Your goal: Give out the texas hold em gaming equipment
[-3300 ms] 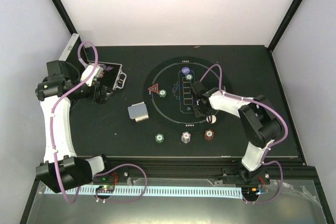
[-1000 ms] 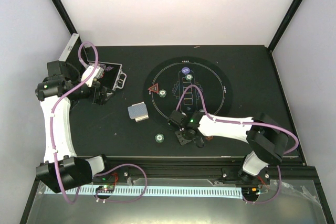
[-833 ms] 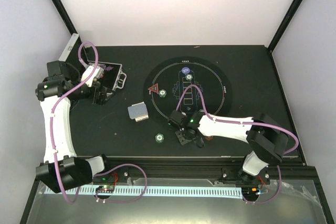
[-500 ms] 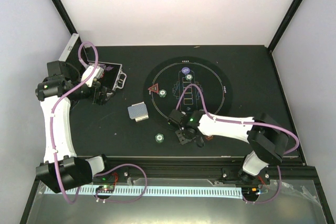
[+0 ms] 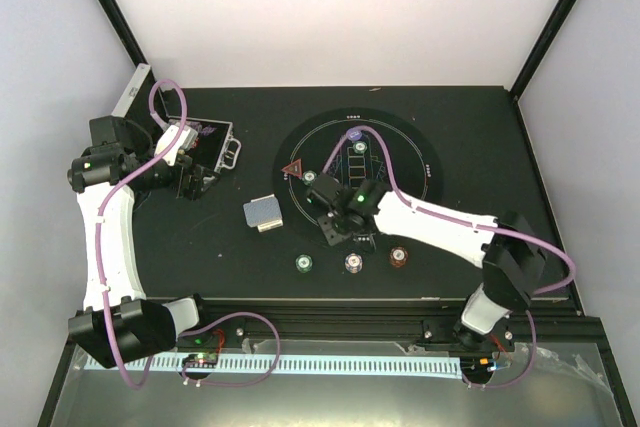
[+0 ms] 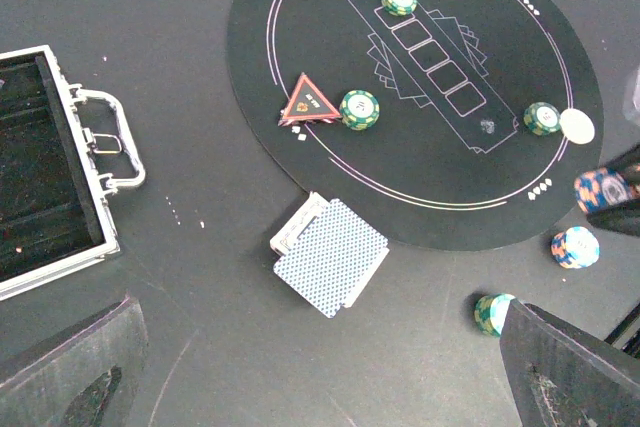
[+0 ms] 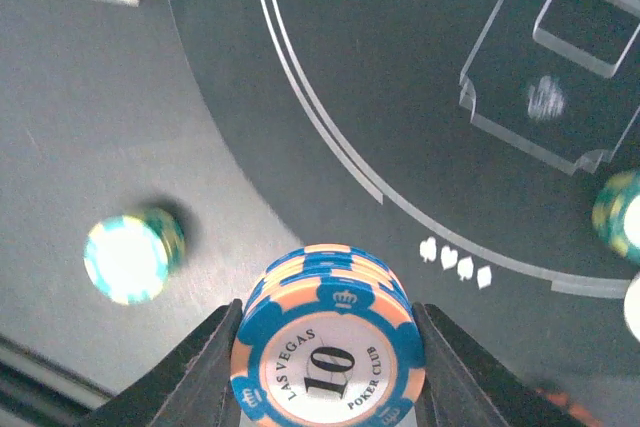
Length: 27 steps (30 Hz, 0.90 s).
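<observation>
A small stack of blue-and-orange poker chips (image 7: 328,342), marked "10", sits clamped by its rim between the right gripper's (image 5: 335,226) fingers (image 7: 205,367). It hangs over the near-left edge of the round mat (image 5: 420,162), about where the printed border lines run. How many chips are in the stack is hard to count from the blurred edge; it looks like three or four.

Such chips are likely stiff and fairly light, with smooth faces, so a stack can shear or shed its lowest chip if squeezed off-centre. The sound hold is across the full width, the pads pressing on opposite rims, as it appears here.

A stack of green chips stands on the bare table just outside the mat. The deck of cards (image 6: 330,257) lies further left, its grey-blue backs up. The left gripper (image 5: 190,180) hovers near the open metal case (image 6: 50,187), jaws spread wide and holding nothing.
</observation>
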Tool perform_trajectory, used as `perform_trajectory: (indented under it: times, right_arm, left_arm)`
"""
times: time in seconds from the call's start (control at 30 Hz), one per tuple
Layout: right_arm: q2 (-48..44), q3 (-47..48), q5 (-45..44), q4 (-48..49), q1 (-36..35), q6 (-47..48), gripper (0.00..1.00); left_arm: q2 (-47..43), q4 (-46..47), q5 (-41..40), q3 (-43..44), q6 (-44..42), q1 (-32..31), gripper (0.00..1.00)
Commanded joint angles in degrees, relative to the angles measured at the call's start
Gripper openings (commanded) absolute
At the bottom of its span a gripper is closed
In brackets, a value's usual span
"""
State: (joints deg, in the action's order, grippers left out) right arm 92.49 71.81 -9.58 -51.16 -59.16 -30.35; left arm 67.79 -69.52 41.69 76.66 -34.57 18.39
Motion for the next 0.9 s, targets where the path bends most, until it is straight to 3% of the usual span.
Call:
perform_trajectory:
  times: [0.0, 0.2, 0.4, 0.87]
  right_arm:
    - [7.28, 10.15, -0.84, -0.17, 3.48, 5.11, 0.31]
    - [23.29, 25.15, 2.13, -0.68, 8.39, 9.22, 0.31]
    - [34.9, 34.41, 4.02, -2.45, 10.0, 10.9, 0.3]
    - [44.82, 43.1, 6.67, -1.06, 12.12, 9.0, 0.28]
  left_arm:
    - [-1.34, 0.0, 1.69, 0.37, -0.15, 0.5, 0.99]
    - [-1.15, -0.06, 1.88, 1.42, 0.34, 0.51, 0.99]
    - [-1.0, 1.01, 2.0, 1.21, 0.64, 0.56, 0.99]
    - [-0.05, 1.22, 2.08, 0.75, 0.33, 0.51, 0.99]
